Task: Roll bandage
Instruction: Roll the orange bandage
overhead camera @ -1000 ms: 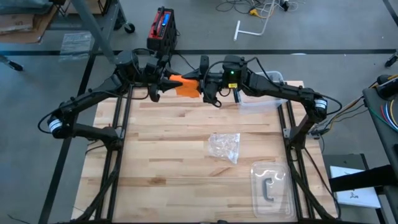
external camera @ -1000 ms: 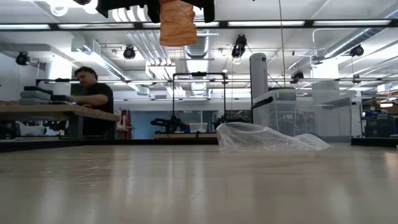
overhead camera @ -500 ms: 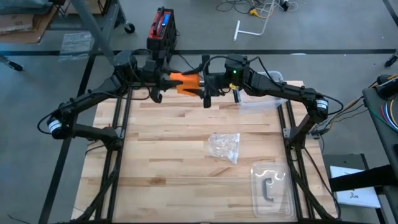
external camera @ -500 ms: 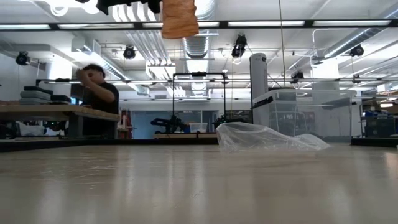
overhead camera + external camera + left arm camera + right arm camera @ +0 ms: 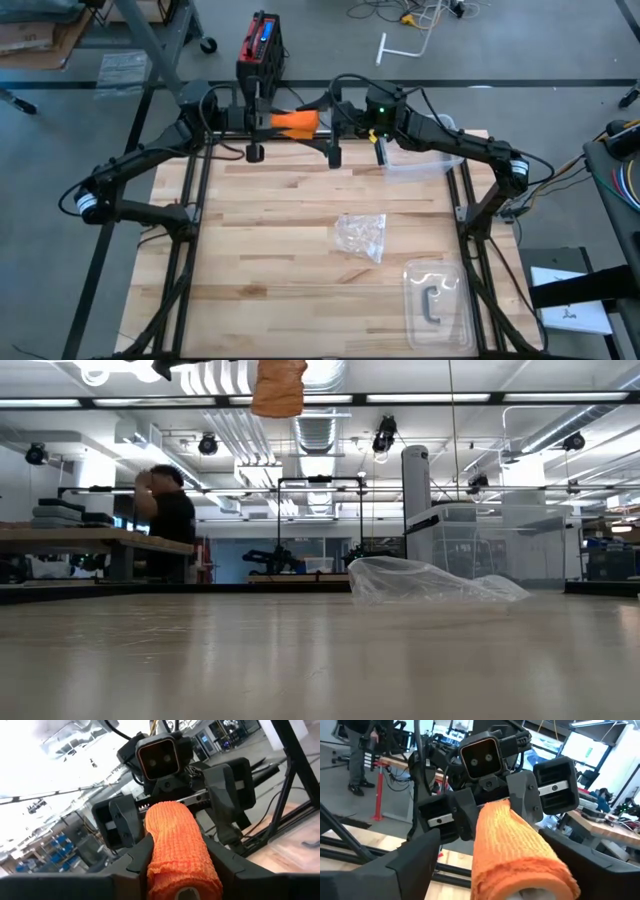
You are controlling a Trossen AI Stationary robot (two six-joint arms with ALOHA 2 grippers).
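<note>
Person in bkgd turned since before; wrapper on table.

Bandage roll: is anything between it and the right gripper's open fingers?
Nothing visible. The bandage, held above the table's far edge by the left gripper, points into the open right gripper, whose fingers flank it with clear gaps.

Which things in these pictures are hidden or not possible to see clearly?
- Low view: only the lower part of the bandage shows; the top edge cuts off both grippers.
- High view: the dark piece in the clear tray is too small to identify.
- Left wrist view: the bandage hides part of the right gripper behind it.
- Low view: the person is far off.
</note>
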